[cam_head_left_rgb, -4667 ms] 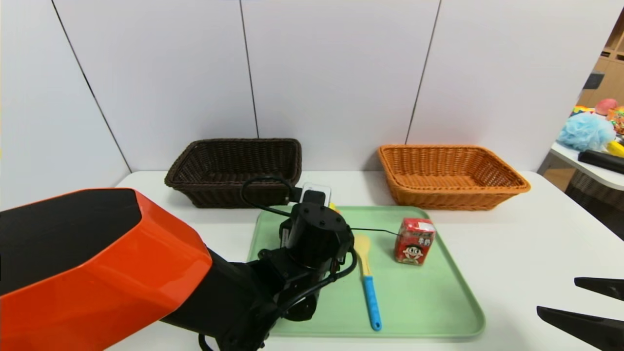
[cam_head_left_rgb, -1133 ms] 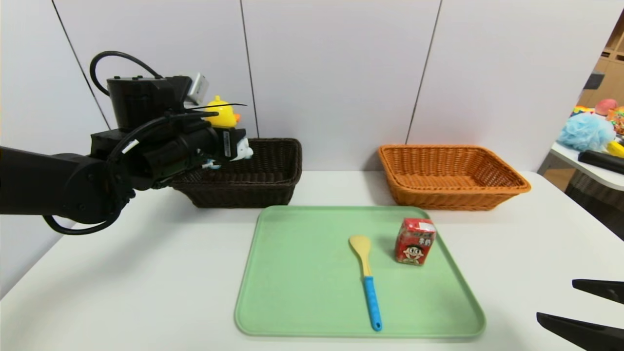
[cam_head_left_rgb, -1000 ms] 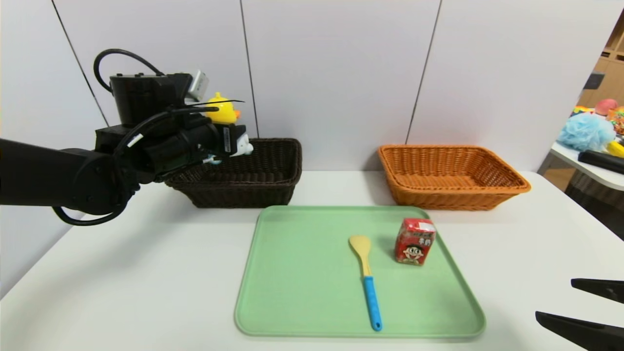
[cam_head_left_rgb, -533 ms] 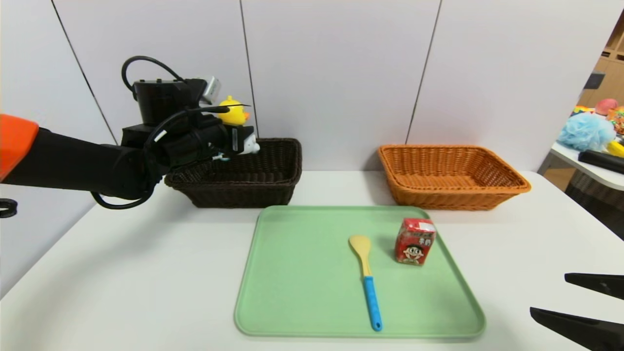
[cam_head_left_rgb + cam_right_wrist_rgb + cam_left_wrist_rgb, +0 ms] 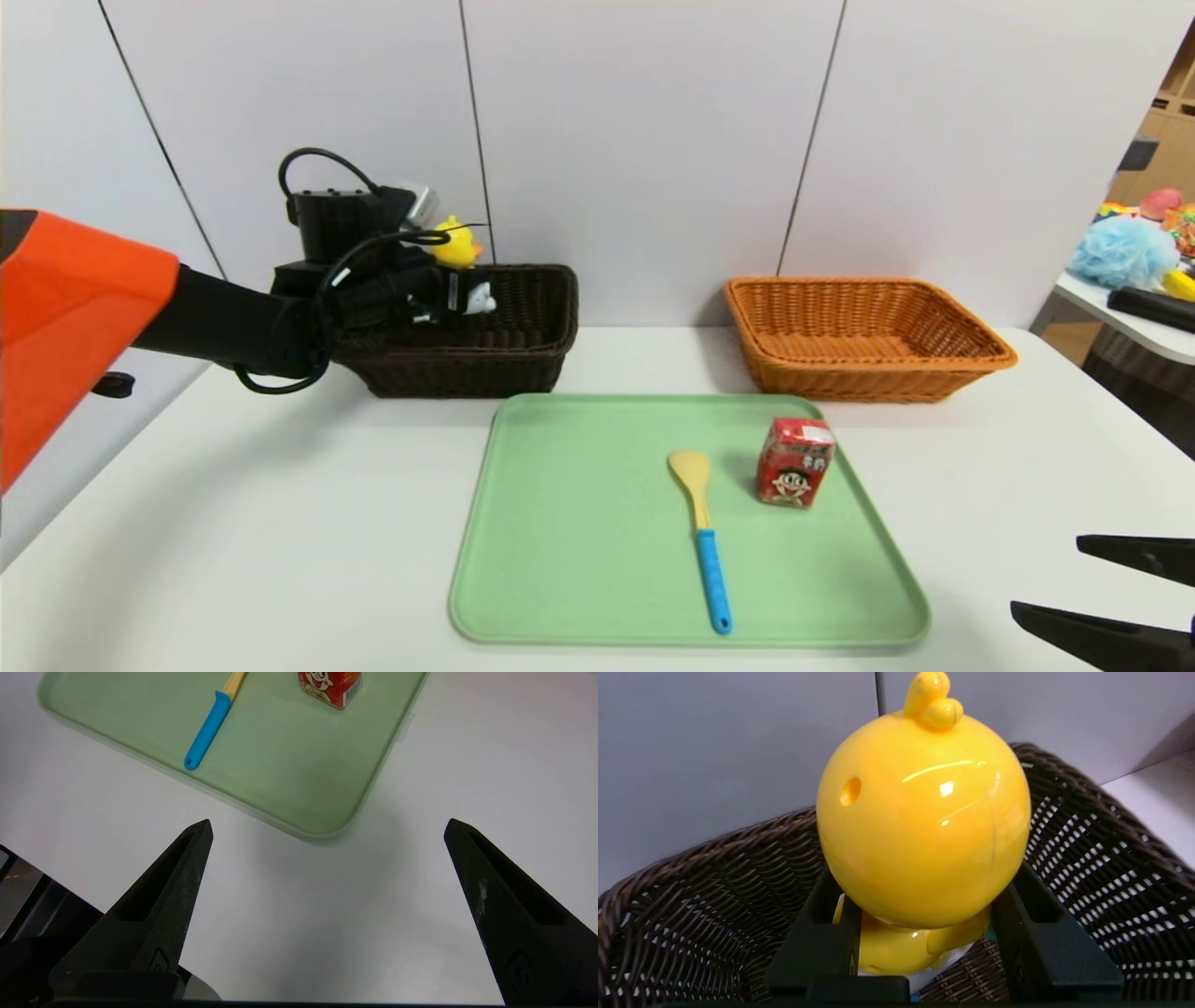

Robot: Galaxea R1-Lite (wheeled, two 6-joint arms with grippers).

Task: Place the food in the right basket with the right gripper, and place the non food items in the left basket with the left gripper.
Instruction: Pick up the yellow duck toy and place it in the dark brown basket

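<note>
Left wrist view gives the grip plainly: the left end effector (image 5: 927, 914) is pinching a yellow duck toy (image 5: 924, 821) below its round head, above the dark basket (image 5: 467, 378). Taking the green tray (image 5: 579, 523) as a clock face in the head view, that basket lies toward ten o'clock. A white piece (image 5: 481, 300) shows under the duck; whether it is joined on, I cannot tell.

The step in hand looks like the release. Best to centre the toy inside the rim, lower it gently until its base meets the weave, then part the fingers evenly and lift straight up. Opening high or near the wall could tip the big round head or let it roll.

The right end effector (image 5: 328, 821) waits spread and holding nothing, low over the surface (image 5: 233, 523) between three and four o'clock. The red milk carton (image 5: 794, 464) stands on the tray toward two, to go into the orange basket (image 5: 868, 381) between one and two. The spatula (image 5: 711, 579), its handle toward six, should be the left arm's next load.
</note>
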